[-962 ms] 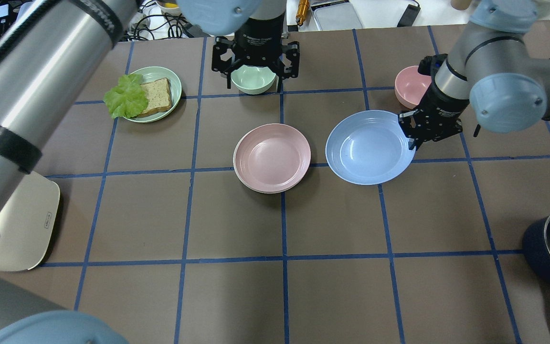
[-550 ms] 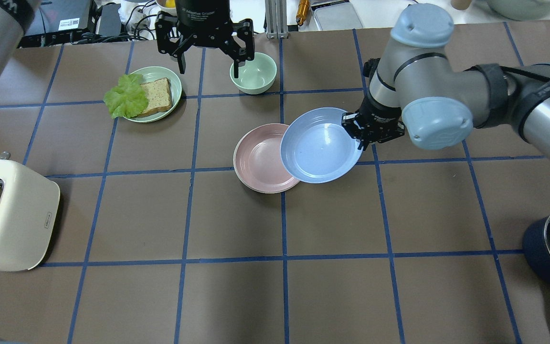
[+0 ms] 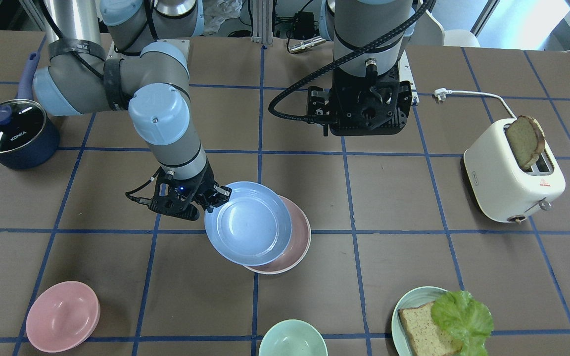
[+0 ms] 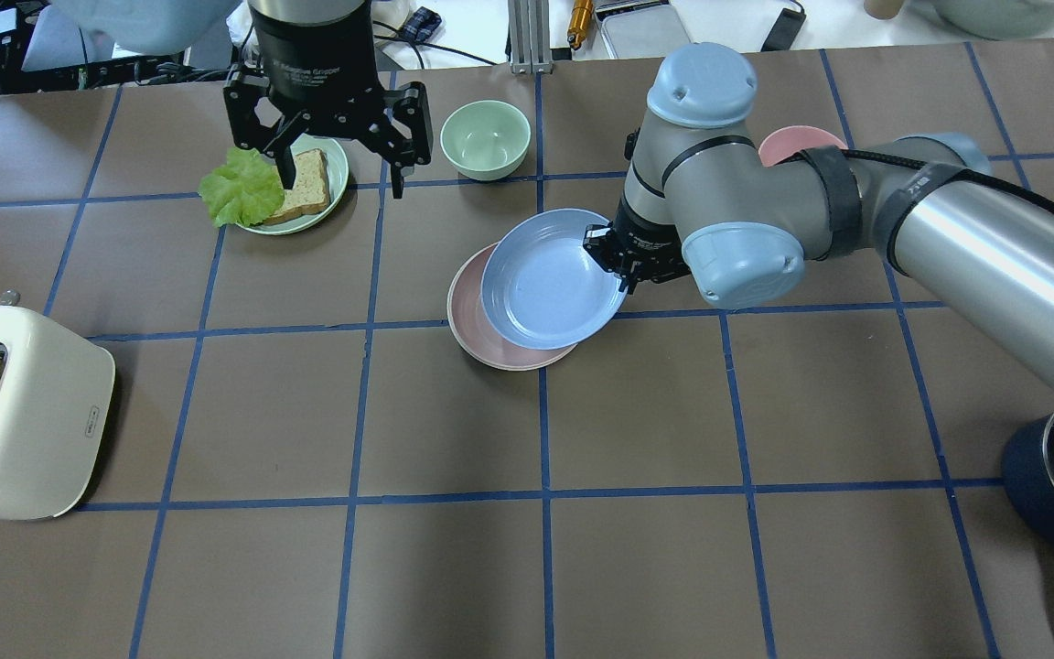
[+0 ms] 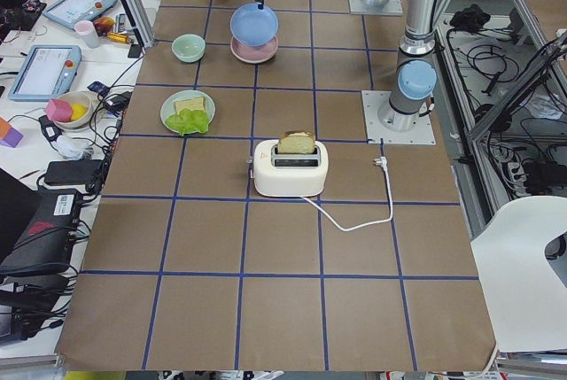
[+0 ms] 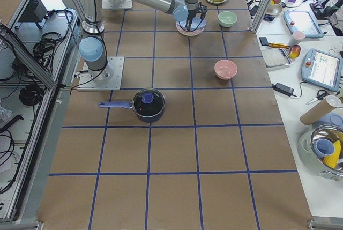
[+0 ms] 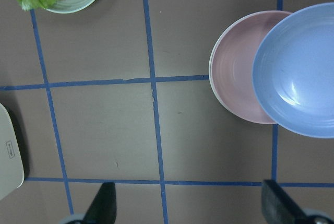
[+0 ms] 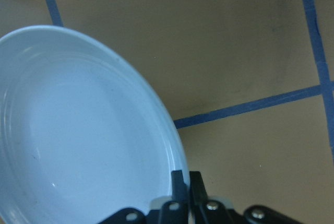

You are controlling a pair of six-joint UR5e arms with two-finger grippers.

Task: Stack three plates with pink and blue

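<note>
Two arms are over the table in very different poses. The right arm reaches in long and low from the robot's right, its forearm nearly level, and its wrist bends down at the table's middle. The right gripper is pinched closed on the rim of the light blue plate. The right wrist view shows both fingers clamped together over that rim. The side toward the robot's right is the one gripped.

The blue plate is held tilted above the pink plate. It covers most of it and is offset toward the robot's right, so a pink crescent shows on the other side. In the exterior left view the blue plate sits clearly higher than the pink one. The pink plate lies flat on the table.

The left arm hangs upright, wrist straight down and raised well above the table. The left gripper has its jaws spread wide with nothing between them. In the overhead view it shows between the pale teal plate with bread and lettuce and the mint bowl. A pink bowl, a dark lidded pot and a cream toaster holding a bread slice stand well apart from the stack.
</note>
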